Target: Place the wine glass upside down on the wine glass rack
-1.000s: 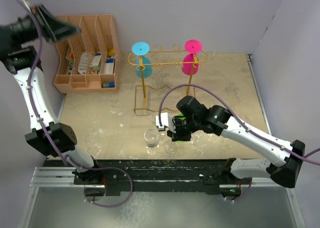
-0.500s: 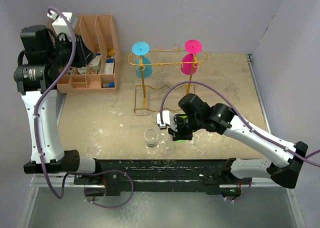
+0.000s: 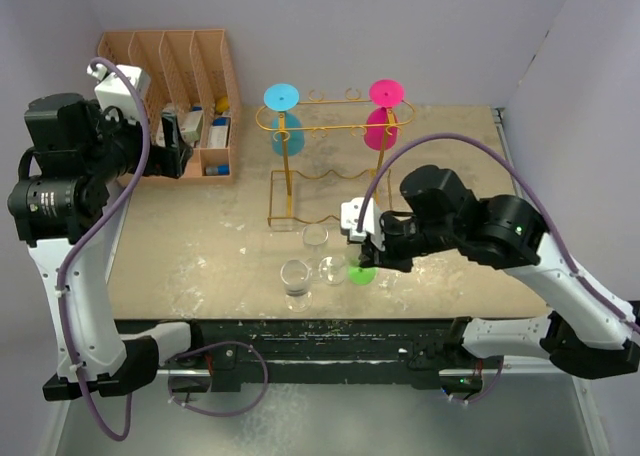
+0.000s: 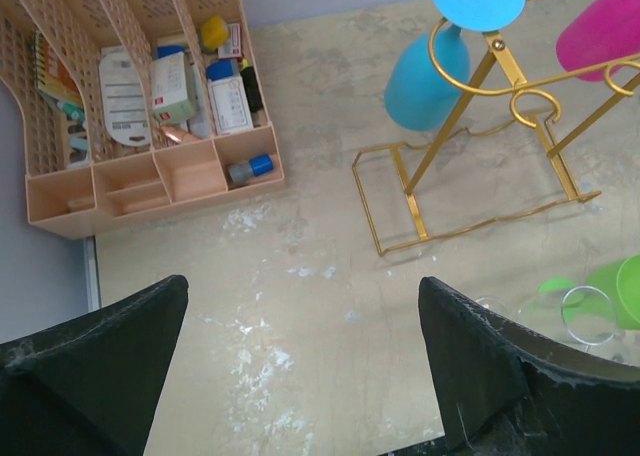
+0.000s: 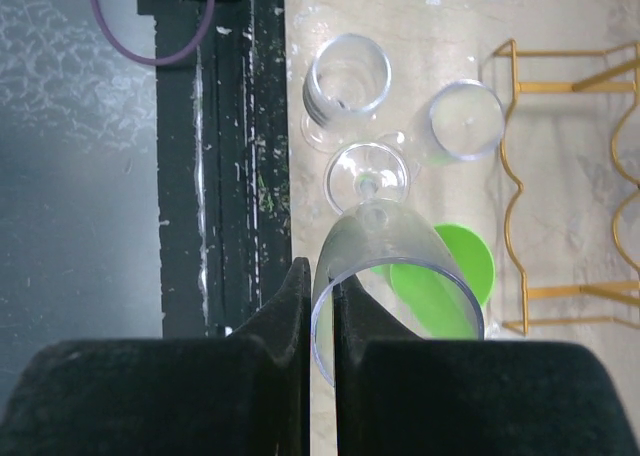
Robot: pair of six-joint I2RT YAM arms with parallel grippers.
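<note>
My right gripper [image 5: 320, 276] is shut on the rim of a clear wine glass [image 5: 385, 241]. The glass is tilted, its round foot [image 5: 367, 171] pointing away from me, high over the near table. In the top view the right gripper [image 3: 358, 238] sits in front of the golden wine glass rack [image 3: 300, 128]. On that rack a blue glass [image 3: 285, 133] and a pink glass [image 3: 379, 128] hang upside down. A green glass [image 5: 445, 276] lies under the held one. My left gripper [image 4: 300, 376] is open and empty, high over the left table. It looks down on the wine glass rack [image 4: 452, 146].
Two more clear glasses [image 3: 295, 276] [image 3: 315, 238] stand near the front edge. A peach slotted organizer [image 4: 140, 176] with small items fills the back left corner. The black arm rail [image 3: 320, 336] runs along the near edge. A wall stands close on the right.
My right gripper has shut on the clear glass's rim, tilted it and risen. The left arm swung down from the back left and its jaws opened wide.
</note>
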